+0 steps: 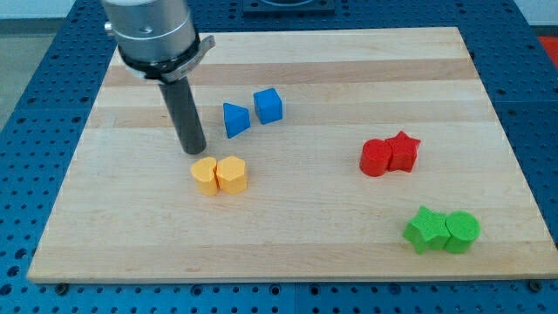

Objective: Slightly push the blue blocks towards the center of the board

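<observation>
Jaws absent: no gripper on this arm, only a straight dark rod ending in my tip, resting on the board and holding nothing. Landmark for all places: the wooden board, pale, smooth, banded grain, largest thing in view, set on a blue perforated table. Arm housing grey metal, over the board's upper left part; rod matte and cylindrical. Blue triangular block and blue cube close side by side, upper left of board centre, cube toward the view's right of the triangle. Key relation: both blue blocks lie up and to the view's right of my tip, triangle nearer, a gap between tip and triangle, no contact. Board centre lies down and to the right of the pair, so tip already on a usable side for a push, to their left. Yellow pair, a yellow hexagonal-looking block and yellow rounded block, touching, just below my tip, left of centre. Red cylinder touching red star, right of centre. Green star touching green cylinder, near lower right corner. All blocks small, matte, plastic-looking, solid colours.
</observation>
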